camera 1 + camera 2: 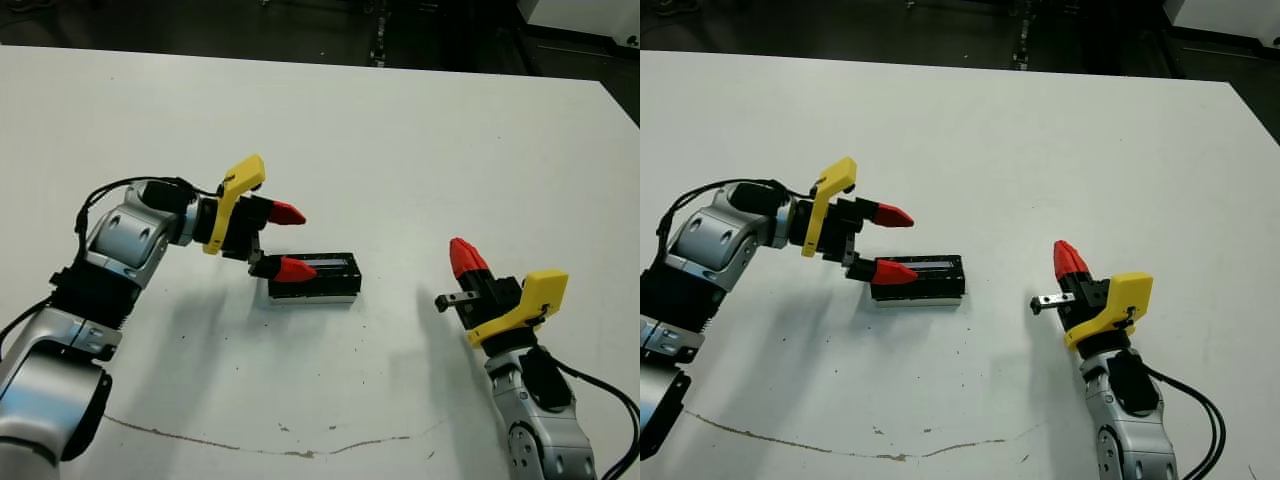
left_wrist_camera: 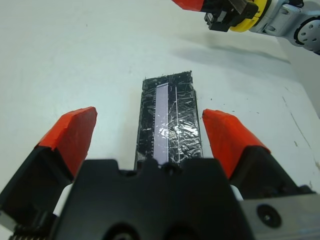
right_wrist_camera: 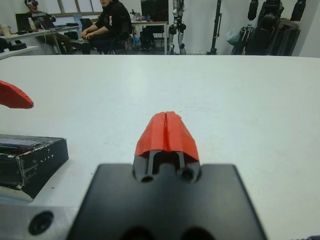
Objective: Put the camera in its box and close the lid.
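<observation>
Lid (image 1: 320,272) lies between left pincer's (image 1: 283,240) spread fingers, right pincer (image 1: 466,258) apart.

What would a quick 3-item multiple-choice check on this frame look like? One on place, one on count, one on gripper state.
1. Where does the lid sit relative to the left gripper?
A. between its spread fingers
B. far behind it
C. on top of the right gripper

2. How many red fingertips show on the left gripper in its wrist view?
A. one
B. two
C. four

3. The right gripper is:
A. wide open
B. shut on the lid
C. shut, holding nothing

Key: 1 A, the lid lies in the gap of the left gripper. 2 B, one tip on each side. 3 C, the right gripper has its tips pressed together with only the table beyond.
</observation>
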